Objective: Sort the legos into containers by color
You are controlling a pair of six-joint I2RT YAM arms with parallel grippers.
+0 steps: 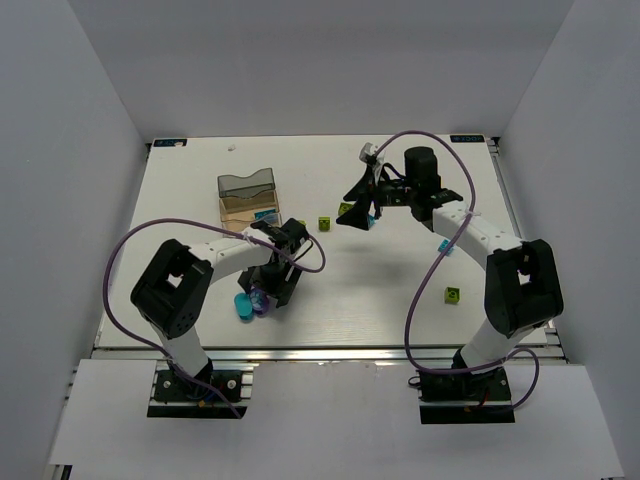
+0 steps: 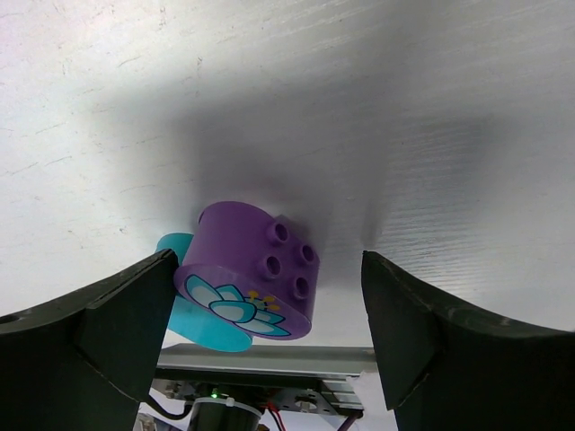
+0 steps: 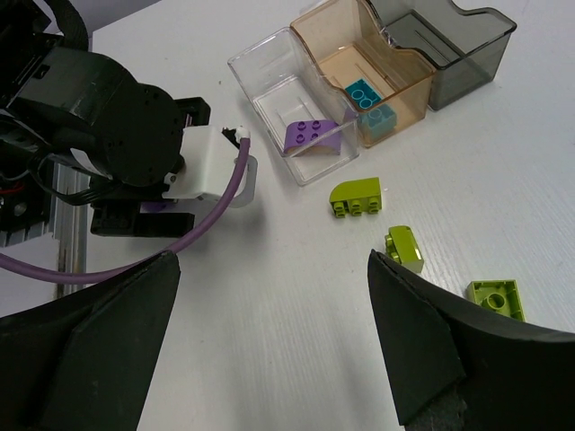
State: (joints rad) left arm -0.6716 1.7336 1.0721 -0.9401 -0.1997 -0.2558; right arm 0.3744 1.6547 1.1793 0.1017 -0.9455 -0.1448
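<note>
My empty left gripper (image 2: 269,262) is wide open around the purple lego (image 2: 244,278), which looks light and slippery, so I'd pinch its sides at nine and three o'clock.

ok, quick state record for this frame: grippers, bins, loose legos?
left gripper: open, jaws either side of purple round brick, not closed on it
right gripper: open, empty
clear bin: one purple brick
tan bin: cyan bricks
grey bin: no brick visible
loose: three lime green bricks near the bins; cyan piece beside the round brick
</note>
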